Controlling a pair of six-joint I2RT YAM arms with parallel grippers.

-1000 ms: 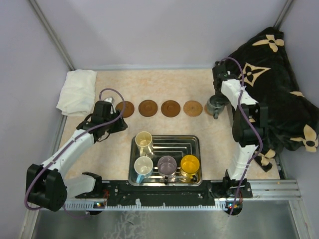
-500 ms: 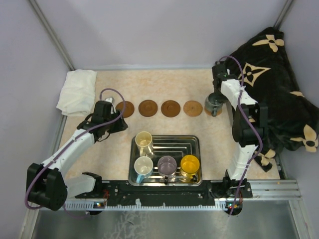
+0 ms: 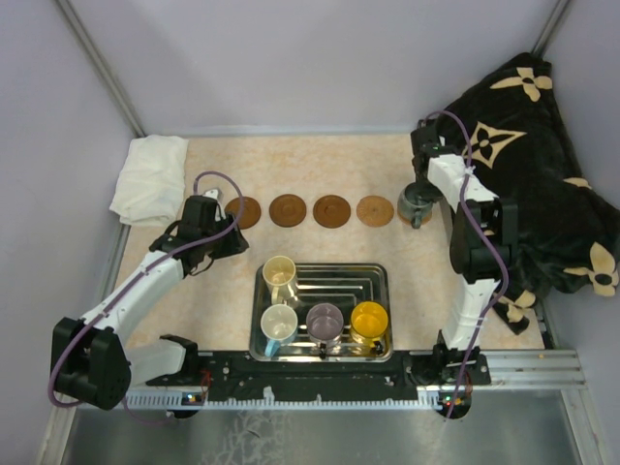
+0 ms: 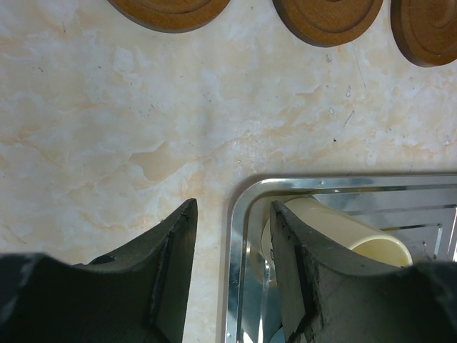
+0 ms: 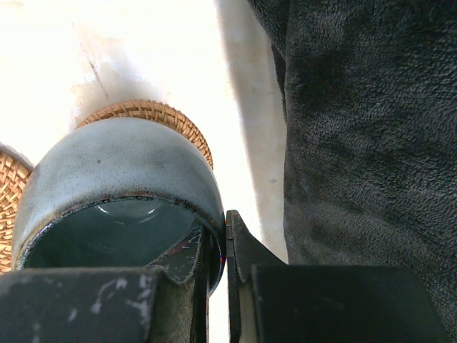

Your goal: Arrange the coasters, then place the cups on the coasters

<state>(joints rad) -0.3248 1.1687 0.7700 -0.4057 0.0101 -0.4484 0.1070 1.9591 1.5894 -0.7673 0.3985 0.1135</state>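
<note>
Four brown coasters [image 3: 288, 210] lie in a row on the table. A fifth, woven coaster [image 5: 153, 111] sits under the grey-green cup [image 3: 416, 203] at the row's right end. My right gripper [image 5: 218, 239] is shut on that cup's [image 5: 114, 164] rim, one finger inside and one outside. I cannot tell whether the cup touches the coaster. The cream cup [image 3: 279, 272], white cup [image 3: 279, 323], mauve cup [image 3: 325, 320] and yellow cup [image 3: 369, 318] stand in the steel tray [image 3: 380, 281]. My left gripper [image 4: 232, 214] is open and empty, above the table, behind and left of the tray.
A white cloth [image 3: 150, 176] lies at the back left corner. A black blanket with tan flowers [image 3: 542, 165] is heaped along the right side, close to the right arm. Walls close in the table at the back and sides.
The right gripper has carried the grey-green cup slightly left, so it covers more of the rightmost coaster. The left arm has not moved.
</note>
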